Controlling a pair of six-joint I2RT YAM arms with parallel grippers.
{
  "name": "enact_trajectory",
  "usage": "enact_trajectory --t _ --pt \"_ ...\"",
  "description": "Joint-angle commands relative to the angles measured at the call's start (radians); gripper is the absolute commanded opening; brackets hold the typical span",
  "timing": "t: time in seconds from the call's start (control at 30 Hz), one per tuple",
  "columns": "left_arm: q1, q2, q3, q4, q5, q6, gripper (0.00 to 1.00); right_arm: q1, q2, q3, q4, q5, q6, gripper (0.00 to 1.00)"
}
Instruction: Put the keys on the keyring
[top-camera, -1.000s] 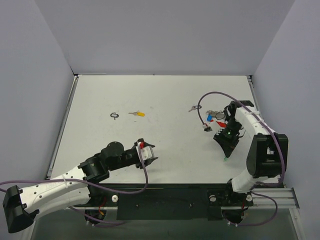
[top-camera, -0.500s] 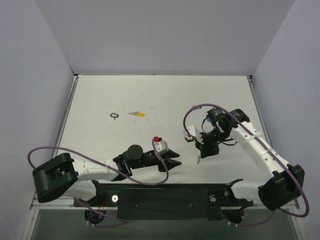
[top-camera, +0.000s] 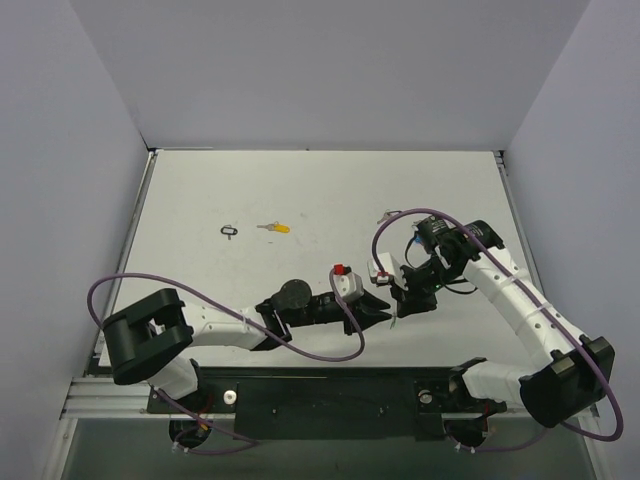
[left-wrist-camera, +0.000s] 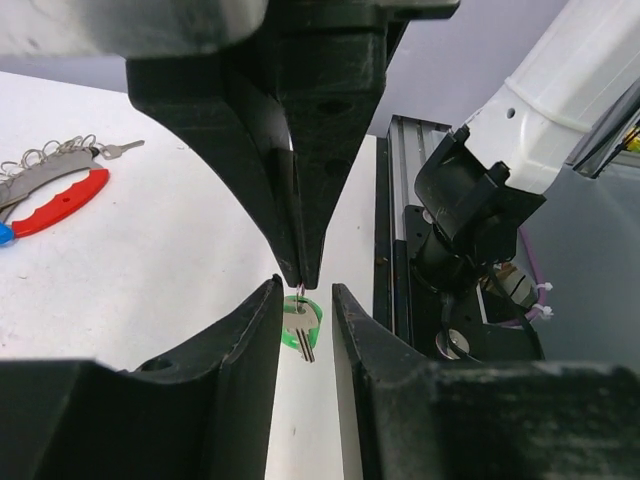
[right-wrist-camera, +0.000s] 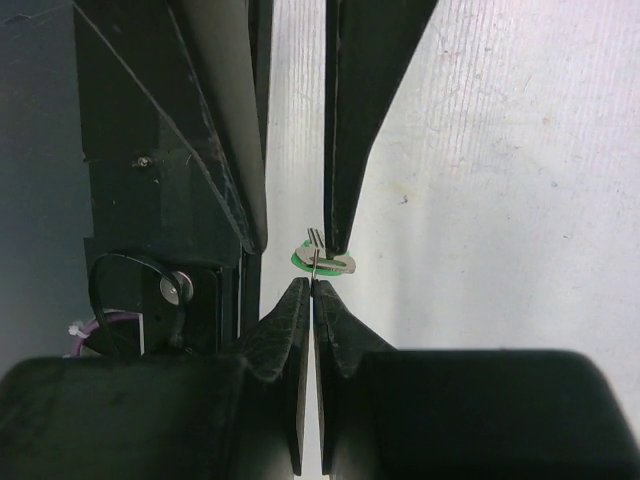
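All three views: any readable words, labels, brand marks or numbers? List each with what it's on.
None: no text can be read in any view.
green key: no marking visible; too small to tell.
keyring: the red piece looks plain, no lettering visible.
yellow key: too small in the top view to show any marking.

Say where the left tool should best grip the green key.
Grip the green key by its plastic head, coming from opposite the right tool, which pinches its upper end. The head is widest and sits between the left tool's parted fingers.
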Motion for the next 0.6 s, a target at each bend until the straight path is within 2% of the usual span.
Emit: enact_trajectory --t 0.0,0.57 --pt "-0.010 0.028 0.055 0.014 0.021 0.031 0.35 0.002 -0.031 -0.011 -0.030 -0.061 -0.020 0.00" --pt "-0.019 0.079 0.089 -0.023 0.041 0.047 0.29 0.002 -0.034 -0.004 -0.036 -0.083 -0.024 0.00"
